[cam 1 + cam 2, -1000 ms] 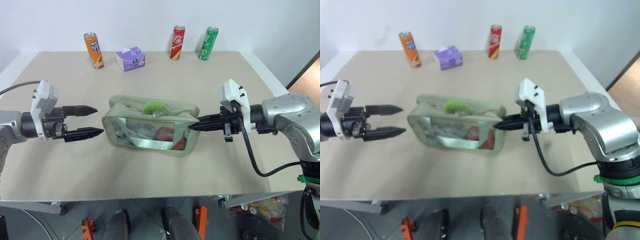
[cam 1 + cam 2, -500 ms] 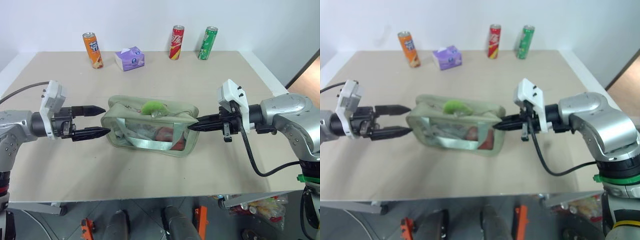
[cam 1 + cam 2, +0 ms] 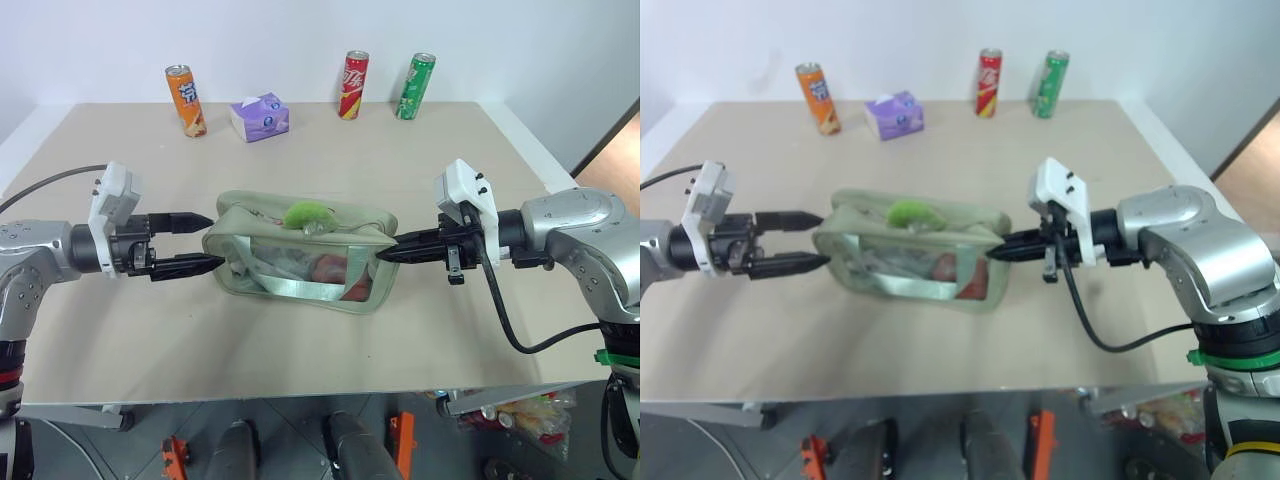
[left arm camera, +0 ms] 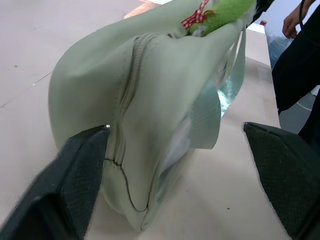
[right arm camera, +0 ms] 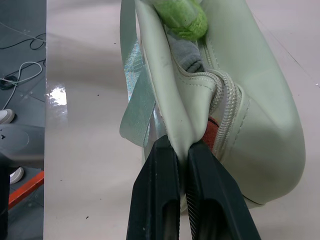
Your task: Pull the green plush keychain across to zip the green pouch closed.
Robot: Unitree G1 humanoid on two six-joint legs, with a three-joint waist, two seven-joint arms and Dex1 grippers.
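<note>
**Right pinches pouch end, left spread at other end**

Head view: I see the green pouch mid-table, the green plush keychain on its top near the middle.
Left wrist: my left gripper is unclenched, fingers either side of the pouch end.
Right wrist: my right gripper is clamped on the pouch's end fabric.

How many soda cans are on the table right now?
3, all along the far edge: an orange can far left, then past the purple tissue pack a red can and a green can. None looks hidden.
</note>
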